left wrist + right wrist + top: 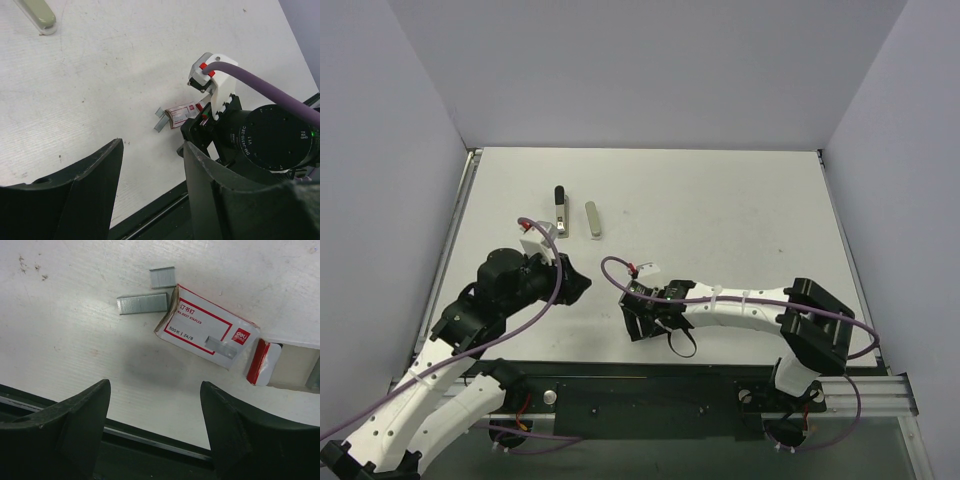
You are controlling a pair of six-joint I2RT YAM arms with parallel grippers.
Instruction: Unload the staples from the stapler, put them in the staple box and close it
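Stapler (561, 213) lies far left, both grippers empty

It rests on the table (730, 200), an olive bar (593, 220) just right of it. Nearer, the left gripper (152, 150) gapes empty. The right gripper (155, 390), opened wider, hangs over a staple box (210, 327).

1. A white table (740, 200) fills the bottom of the enclosure; its top is matt, faintly scuffed, with a few small dark specks;
2. Three plain panels close it in: a back wall (650, 70), a left wall (380, 180) and a right wall (910, 130); all are bare and pale lilac-grey;
3. A thin metal strip (460, 215) runs along the table's left edge;
4. At the near edge sit a black panel (650, 400) and a silver aluminium rail (865, 395);
5. The light is soft and even; shadows are faint.
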